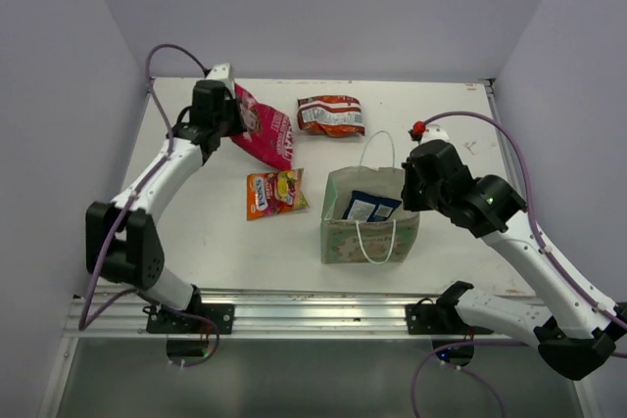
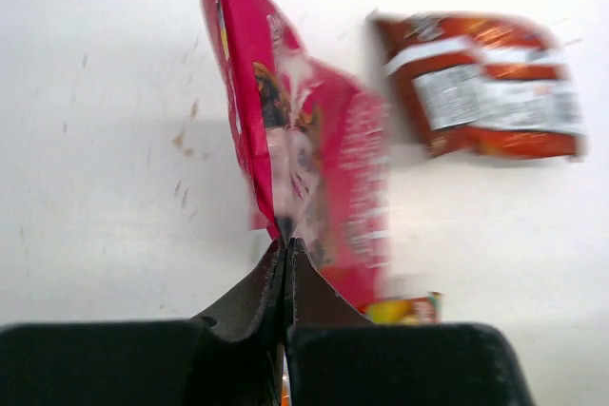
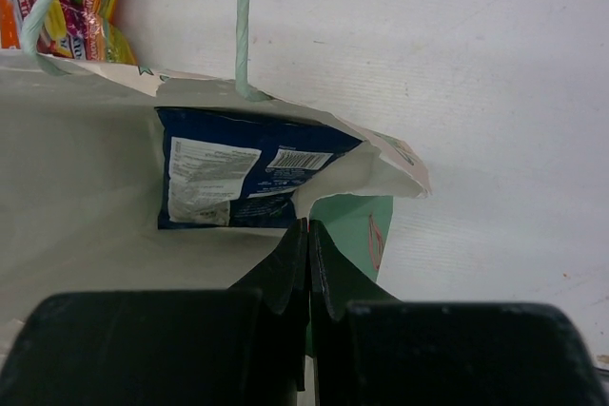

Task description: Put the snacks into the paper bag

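Left gripper (image 2: 285,259) fingers shut, pinching the pink packet (image 2: 314,168) at its edge; view blurred. Right gripper (image 3: 306,235) fingers shut at the paper bag (image 3: 86,140) rim; clamping unconfirmed. Blue packet (image 3: 238,173) stands inside the bag, partly hidden.

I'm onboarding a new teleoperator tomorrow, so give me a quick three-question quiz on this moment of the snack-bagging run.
1. True or false: the blue packet sits inside the paper bag.
2. Fill in: the left gripper is shut on the ___ packet.
3. How many packets lie on the table with no gripper on them?

Key
1. True.
2. Pink: the pink packet is pinched at its edge.
3. Two: the red-white-brown packet and the orange-yellow packet.
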Controlling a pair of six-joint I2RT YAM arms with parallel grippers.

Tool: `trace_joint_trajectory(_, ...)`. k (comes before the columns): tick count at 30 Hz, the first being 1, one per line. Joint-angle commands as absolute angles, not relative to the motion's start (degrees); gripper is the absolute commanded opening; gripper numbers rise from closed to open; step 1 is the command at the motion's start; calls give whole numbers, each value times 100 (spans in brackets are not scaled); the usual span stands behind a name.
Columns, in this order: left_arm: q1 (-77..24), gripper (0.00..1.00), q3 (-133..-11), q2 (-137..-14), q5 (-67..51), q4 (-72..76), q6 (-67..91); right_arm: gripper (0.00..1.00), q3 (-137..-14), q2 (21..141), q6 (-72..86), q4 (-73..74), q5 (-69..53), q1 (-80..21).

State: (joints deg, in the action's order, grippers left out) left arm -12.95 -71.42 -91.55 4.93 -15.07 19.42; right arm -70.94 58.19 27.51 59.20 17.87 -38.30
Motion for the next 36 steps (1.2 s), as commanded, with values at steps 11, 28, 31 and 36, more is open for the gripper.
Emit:
trace_joint_trajectory(11,-2249,0,-9166,-7444,-2732,-1265,1415,0,-6987,5704,2681,5941,1635,-3841)
trace_joint_trajectory(28,-4207,0,-10231,-7830,-2892,-835,2197,0,-6943,5537,2733,6012,1705,-3841)
trace_joint_trajectory(31,-4813,0,-10222,-7988,-2673,-809,2162,0,-6943,5494,2760,6047,1749,-3841)
trace_joint_trajectory(36,-5667,0,-10379,-8147,-2198,-922,2022,0,-6935,5441,2769,6100,1802,-3841)
